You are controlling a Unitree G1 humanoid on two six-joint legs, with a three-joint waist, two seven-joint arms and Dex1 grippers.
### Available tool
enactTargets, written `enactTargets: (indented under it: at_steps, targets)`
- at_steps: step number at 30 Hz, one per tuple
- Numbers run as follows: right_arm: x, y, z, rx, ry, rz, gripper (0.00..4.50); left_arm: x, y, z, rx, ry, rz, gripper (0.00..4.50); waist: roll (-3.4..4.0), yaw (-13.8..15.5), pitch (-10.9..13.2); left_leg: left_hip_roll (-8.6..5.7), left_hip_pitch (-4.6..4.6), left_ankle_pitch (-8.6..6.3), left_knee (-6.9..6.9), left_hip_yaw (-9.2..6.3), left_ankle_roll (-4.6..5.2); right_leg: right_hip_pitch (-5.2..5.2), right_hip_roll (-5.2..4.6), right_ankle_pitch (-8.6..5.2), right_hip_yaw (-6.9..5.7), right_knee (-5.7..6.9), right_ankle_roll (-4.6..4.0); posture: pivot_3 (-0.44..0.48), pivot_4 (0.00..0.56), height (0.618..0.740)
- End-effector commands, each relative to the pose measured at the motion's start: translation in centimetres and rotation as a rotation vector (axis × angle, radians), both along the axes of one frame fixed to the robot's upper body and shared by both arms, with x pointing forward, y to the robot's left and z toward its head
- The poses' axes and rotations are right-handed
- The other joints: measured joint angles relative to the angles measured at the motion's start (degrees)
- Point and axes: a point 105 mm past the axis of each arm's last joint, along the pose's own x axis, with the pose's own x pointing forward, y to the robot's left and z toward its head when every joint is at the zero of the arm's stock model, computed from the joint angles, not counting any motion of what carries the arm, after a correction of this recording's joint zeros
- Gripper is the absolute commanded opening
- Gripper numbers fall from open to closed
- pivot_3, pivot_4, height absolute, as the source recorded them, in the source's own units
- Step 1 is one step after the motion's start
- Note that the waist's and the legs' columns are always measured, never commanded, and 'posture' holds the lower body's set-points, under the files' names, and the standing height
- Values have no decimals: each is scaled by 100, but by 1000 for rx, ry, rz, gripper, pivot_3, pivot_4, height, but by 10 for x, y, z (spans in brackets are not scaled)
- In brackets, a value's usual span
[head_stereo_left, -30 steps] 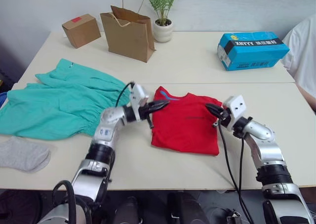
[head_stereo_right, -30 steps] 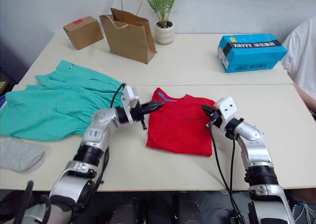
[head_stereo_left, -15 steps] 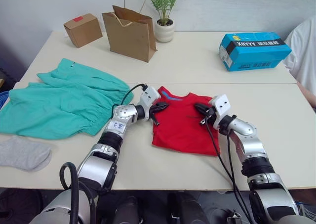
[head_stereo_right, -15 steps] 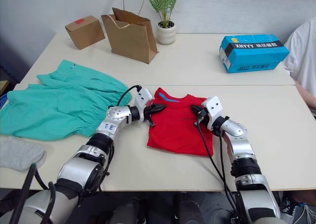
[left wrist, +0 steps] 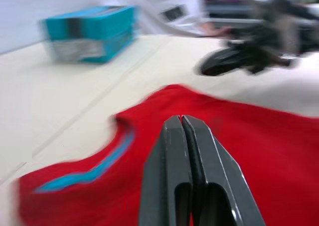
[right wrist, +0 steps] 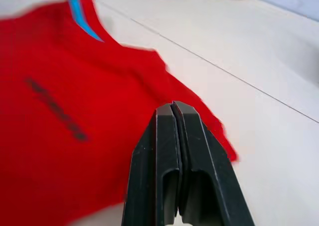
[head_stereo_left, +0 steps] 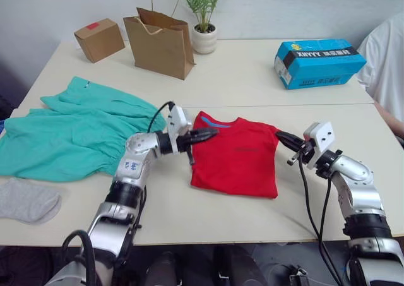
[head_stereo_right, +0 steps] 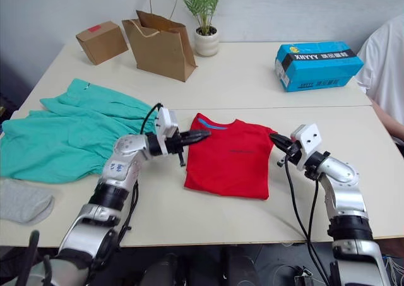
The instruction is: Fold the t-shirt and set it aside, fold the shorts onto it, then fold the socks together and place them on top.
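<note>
Cream tabletops carry everything you need: near the front left corner lies one pair of grey socks; at the front middle one red t-shirt lies folded, soft and limp, best pinched at its hem corners. Left gripper and right gripper flank it, fingers pressed together, empty. Left of it sprawl one pair of teal shorts.

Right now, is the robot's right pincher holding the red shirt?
No, the right gripper has its fingers pressed together with nothing between them, over the t-shirt, not gripping it.
</note>
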Motion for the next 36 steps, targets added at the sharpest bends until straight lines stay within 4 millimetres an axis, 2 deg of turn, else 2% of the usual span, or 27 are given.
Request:
enactTargets:
  at_steps: [1,3,7,9,11,15,17,18,19,21,24,26,29,30,34,36]
  targets:
    - [-24,29,-3,-18,38,135,0,-32,-4,-15,87,73,-105,49,0,20,0,-1,4,0,2,-2,0,5,0,-1,0,0,-1,0,150,740]
    - [-34,41,-15,-18,76,169,0,-35,0,-32,134,109,-48,49,0,49,0,-4,4,2,7,-7,2,8,-1,-1,5,2,-2,0,150,740]
    - [-35,51,-32,-4,115,152,0,-42,13,-64,249,155,43,49,0,70,0,-9,3,4,9,-8,10,10,-5,3,11,1,2,0,150,740]
    - [-33,47,-39,-13,132,133,0,-45,21,-70,266,184,82,49,0,72,0,-8,2,2,7,-9,11,9,-6,3,11,-2,1,0,150,740]
    - [-29,31,-45,-28,144,86,0,-45,31,-71,264,216,139,49,0,76,0,-8,1,1,5,-10,13,10,-6,3,10,-6,1,0,150,740]
    - [-26,-2,-44,-30,162,16,0,-44,49,-64,236,182,185,49,0,81,0,-9,6,-2,5,-10,18,16,-9,3,10,-10,1,0,150,740]
    - [-35,-3,-29,75,208,84,0,-39,55,-46,129,119,211,49,0,83,0,-9,6,-2,6,-11,20,17,-10,3,9,-10,1,0,150,740]
    - [-43,2,-11,135,162,163,0,-38,57,-36,87,67,207,49,0,84,0,-9,4,-3,6,-13,20,17,-10,3,8,-10,1,0,150,740]
    - [-44,1,3,206,165,162,0,-38,60,-28,61,30,201,49,1,87,1,-8,2,-3,5,-16,20,16,-10,3,7,-12,1,0,150,740]
    - [-52,0,12,254,242,197,166,-42,64,-16,24,-20,168,17,2,76,1,-6,-2,-3,4,-23,21,16,-9,3,-1,-15,1,0,150,740]
    - [-68,-27,8,162,420,148,960,-39,92,20,-53,-85,205,654,6,85,4,-6,-2,-5,2,-25,21,18,-10,3,-6,-19,1,0,150,740]
    - [-75,-41,7,221,600,119,1648,-46,107,20,-8,-67,196,1275,6,85,4,-7,-7,-6,1,-29,23,18,-11,3,-10,-24,1,0,150,740]
    - [-95,-44,-3,269,884,166,2702,-59,117,17,25,-21,176,2194,16,49,-2,-6,0,-12,-8,-24,33,22,-14,3,-10,-39,0,0,150,740]
    - [-96,-45,-7,277,935,153,2993,-61,119,22,3,-32,191,2483,15,51,-1,-7,4,-13,-16,-23,35,27,-16,3,-10,-47,0,0,150,740]
    - [-85,-39,-23,320,1032,115,4370,-76,113,23,50,-68,159,3686,7,65,1,-6,-4,-14,-19,-27,36,24,-15,5,-12,-59,0,0,150,740]
    - [-76,-29,-28,350,1057,118,4500,-92,108,23,14,-77,85,4385,9,53,0,-7,-6,-13,-21,-26,33,24,-14,7,-12,-64,2,0,150,740]
